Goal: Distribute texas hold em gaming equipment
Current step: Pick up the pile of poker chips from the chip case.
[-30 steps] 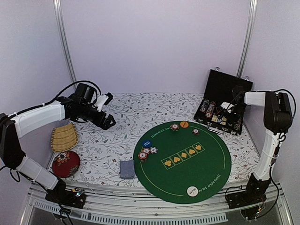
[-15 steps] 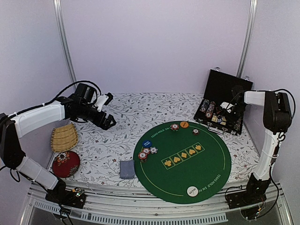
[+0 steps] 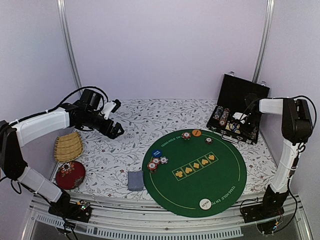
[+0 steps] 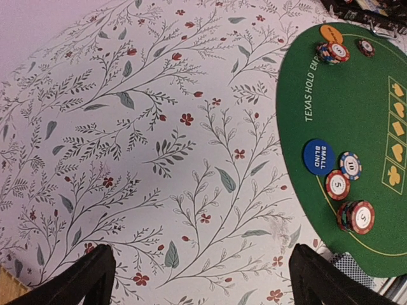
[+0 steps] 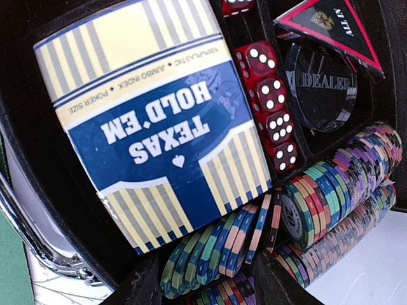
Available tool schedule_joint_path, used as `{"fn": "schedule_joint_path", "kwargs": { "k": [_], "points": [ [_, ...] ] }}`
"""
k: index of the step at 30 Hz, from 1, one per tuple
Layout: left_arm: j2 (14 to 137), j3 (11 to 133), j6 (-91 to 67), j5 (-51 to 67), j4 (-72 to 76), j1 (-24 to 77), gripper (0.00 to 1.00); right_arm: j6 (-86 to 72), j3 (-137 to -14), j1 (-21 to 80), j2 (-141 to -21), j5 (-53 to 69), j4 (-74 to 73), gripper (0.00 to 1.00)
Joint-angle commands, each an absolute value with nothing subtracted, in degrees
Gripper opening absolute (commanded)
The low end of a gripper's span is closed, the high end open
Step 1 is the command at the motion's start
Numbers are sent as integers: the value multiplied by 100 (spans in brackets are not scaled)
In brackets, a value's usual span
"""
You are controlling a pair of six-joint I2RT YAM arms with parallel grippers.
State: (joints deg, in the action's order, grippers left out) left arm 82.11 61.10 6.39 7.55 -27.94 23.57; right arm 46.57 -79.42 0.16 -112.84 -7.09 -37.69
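Observation:
On the round green mat [image 3: 220, 175] lie red-white poker chips [image 3: 155, 162], a blue button disc [image 3: 157, 153], more chips [image 3: 186, 135], an orange disc [image 3: 196, 133] and a white disc [image 3: 204, 203]. Grey-blue playing cards [image 3: 135, 180] lie by the mat's left edge. My left gripper [image 3: 112, 130] hangs open over the floral cloth, nothing between its fingers [image 4: 89, 279]; the blue disc [image 4: 318, 156] and chips [image 4: 356, 216] lie to its right. My right gripper [image 5: 213, 286] is down in the open black case [image 3: 240, 100], jaws apart on either side of a leaning row of green and blue chips [image 5: 235, 251]. Whether they press it is unclear.
In the case sit a blue-yellow Texas Hold'em card box [image 5: 159, 121], red dice [image 5: 270, 108], a black dealer disc [image 5: 321, 86] and packed chip rows [image 5: 343, 184]. A woven basket [image 3: 67, 146] and a red cushion [image 3: 70, 175] lie at the far left.
My right wrist has shifted slightly toward the front of the case and its jaws stand a little wider. The left arm has not moved.

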Motion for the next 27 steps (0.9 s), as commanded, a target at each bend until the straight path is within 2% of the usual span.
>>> {"fn": "schedule_joint_path", "kwargs": {
  "k": [1, 7, 13, 15, 19, 20, 27],
  "points": [
    [8243, 6073, 639, 880, -2812, 2285, 98, 4674, -7701, 211, -11366, -498, -4039, 52],
    [8250, 6073, 636, 883, -2813, 2286, 98, 4616, -7805, 80, -11561, -850, -3729, 53],
    [8287, 6073, 633, 867, -2819, 2290, 98, 4615, -7872, -58, -11623, -488, -3684, 50],
    [8287, 6074, 641, 859, -2819, 2292, 98, 4643, -7909, -54, -11680, -293, -3685, 42],
    [8291, 6078, 643, 853, -2826, 2285, 98, 4523, -8101, -65, -11848, -374, -3807, 7],
    [8291, 6078, 637, 854, -2822, 2292, 98, 4484, -8122, -56, -11831, -397, -3806, 3],
    [8245, 6091, 650, 896, -2821, 2285, 98, 3890, -8457, -124, -11120, -101, -3891, 2]
  ]
}}
